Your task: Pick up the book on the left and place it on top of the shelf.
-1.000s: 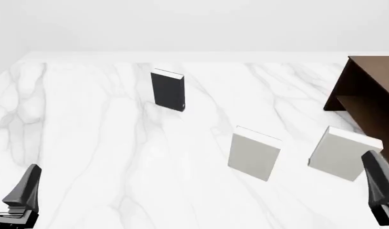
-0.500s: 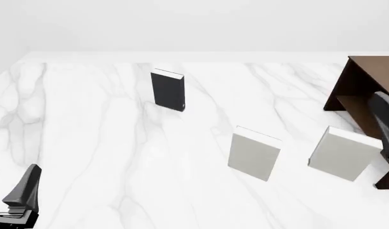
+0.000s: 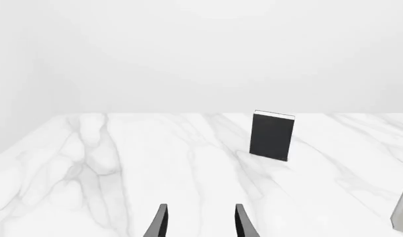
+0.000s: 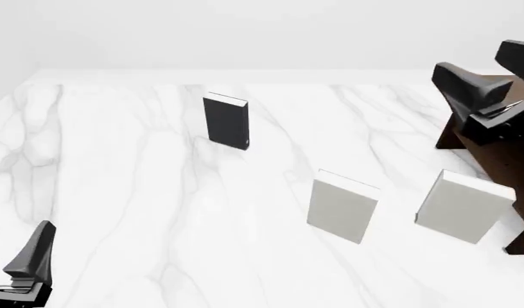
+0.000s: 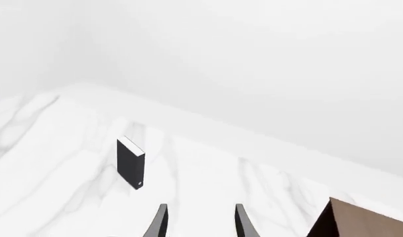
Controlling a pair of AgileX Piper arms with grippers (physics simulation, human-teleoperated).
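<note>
A white marble table [image 4: 125, 212] with grey veining is filling the scene under plain white walls. The book [image 4: 225, 120] is standing upright toward the far left-centre, alone. Two light grey books [image 4: 343, 206] [image 4: 462, 206] are standing nearer, right. The shelf [image 4: 493, 144] is sitting at the right edge. The right gripper [image 4: 485, 67] is hovering above it, fingers parted, empty. The left gripper [image 3: 199, 224] is waiting low, parted, empty.

Book [image 4: 225, 122]: dark charcoal hardcover, white page edges on top, stood upright on the desk, left of centre, far side. Shelf [image 4: 495, 147]: dark brown wood, inner board visible, at the right edge, apparently only partly in frame, well apart from book.
</note>
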